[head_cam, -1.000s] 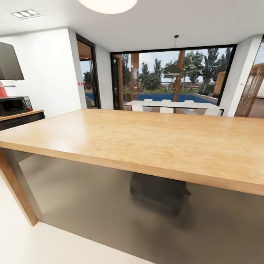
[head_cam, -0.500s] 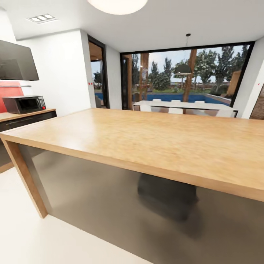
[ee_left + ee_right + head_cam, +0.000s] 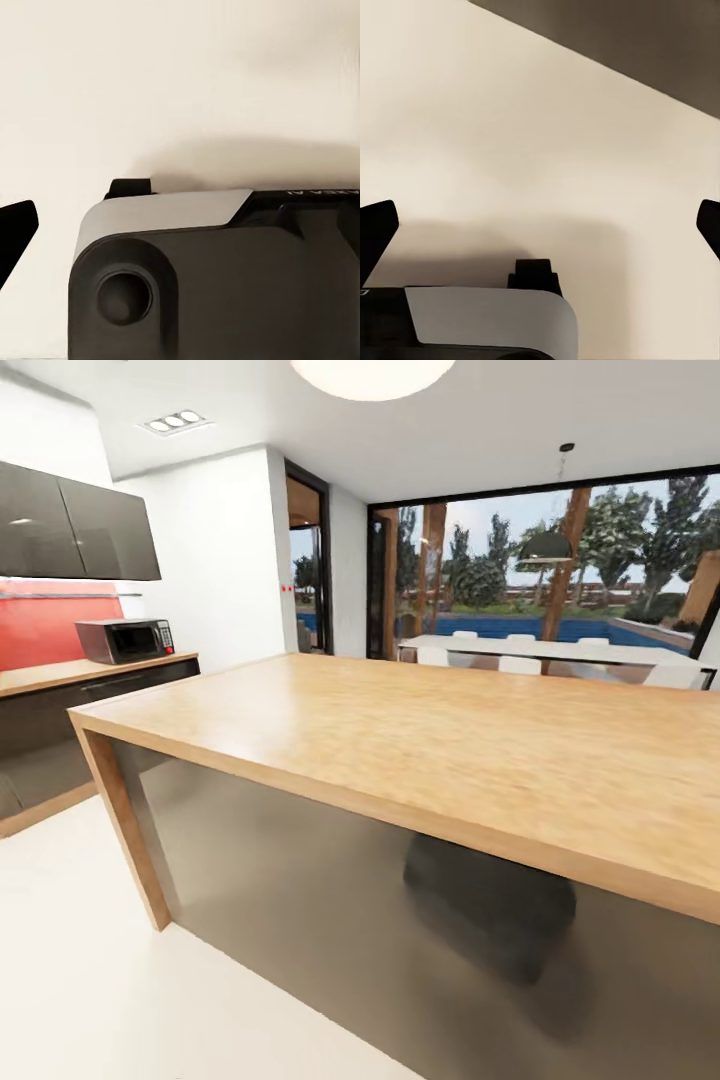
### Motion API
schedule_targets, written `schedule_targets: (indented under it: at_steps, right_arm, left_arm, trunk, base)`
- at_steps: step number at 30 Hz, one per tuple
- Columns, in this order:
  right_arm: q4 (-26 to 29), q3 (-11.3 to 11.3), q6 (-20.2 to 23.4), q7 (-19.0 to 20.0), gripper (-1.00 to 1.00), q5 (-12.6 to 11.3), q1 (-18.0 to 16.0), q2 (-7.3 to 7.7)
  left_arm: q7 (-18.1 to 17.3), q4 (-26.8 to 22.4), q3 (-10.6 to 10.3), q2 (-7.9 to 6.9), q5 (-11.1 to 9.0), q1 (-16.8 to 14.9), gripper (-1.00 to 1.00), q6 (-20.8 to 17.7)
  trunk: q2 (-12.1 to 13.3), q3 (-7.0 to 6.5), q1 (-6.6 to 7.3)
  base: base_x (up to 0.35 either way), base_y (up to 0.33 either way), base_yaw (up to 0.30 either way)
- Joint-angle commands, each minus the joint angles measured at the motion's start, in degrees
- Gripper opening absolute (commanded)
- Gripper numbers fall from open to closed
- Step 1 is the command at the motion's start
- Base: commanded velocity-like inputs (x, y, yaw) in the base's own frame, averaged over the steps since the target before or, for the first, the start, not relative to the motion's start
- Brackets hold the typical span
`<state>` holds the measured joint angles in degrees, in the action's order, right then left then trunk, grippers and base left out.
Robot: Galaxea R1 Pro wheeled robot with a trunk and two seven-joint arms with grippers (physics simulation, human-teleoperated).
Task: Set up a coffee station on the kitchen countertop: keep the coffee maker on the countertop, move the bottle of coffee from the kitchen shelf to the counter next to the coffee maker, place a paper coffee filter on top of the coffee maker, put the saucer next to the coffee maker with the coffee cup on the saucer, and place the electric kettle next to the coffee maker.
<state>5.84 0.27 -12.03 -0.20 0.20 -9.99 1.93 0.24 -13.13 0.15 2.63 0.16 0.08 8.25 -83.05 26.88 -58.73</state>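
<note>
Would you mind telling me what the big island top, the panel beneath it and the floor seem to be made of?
The island top looks like light wood with a matte finish: grain streaks run across it. The panel beneath it seems to be brushed metal or a glossy laminate, since it gives a blurred dark reflection. The floor looks like smooth cream resin or tile; no joints show, so I can't tell which.

Kitchen countertop [image 3: 60, 675]: light wood-grain tabletop at the far left of the head view, against a red wall.
Fronts: dark glossy cabinet fronts below it.
Pose: level; it runs off the picture's left edge.
</note>
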Motion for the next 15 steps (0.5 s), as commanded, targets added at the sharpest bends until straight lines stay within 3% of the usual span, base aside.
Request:
schedule_targets:
  at_steps: [1, 15]
  right_arm:
    - [0.0, 0.0, -0.2, 0.0, 1.00, 0.0, 0.0, 0.00]
    - [0.0, 0.0, -0.3, 0.0, 1.00, 0.1, 0.0, 0.00]
  left_arm:
    - [0.0, -0.1, 0.0, 0.01, 0.0, 0.0, 1.00, 0.1]
    - [0.1, -0.1, 0.0, 0.01, 0.0, 0.0, 1.00, 0.1]
  trunk:
    - [0.0, 0.05, 0.00]
    - [0.0, 0.05, 0.00]
  base:
    - [0.000, 0.000, 0.239]
    - [0.000, 0.000, 0.239]
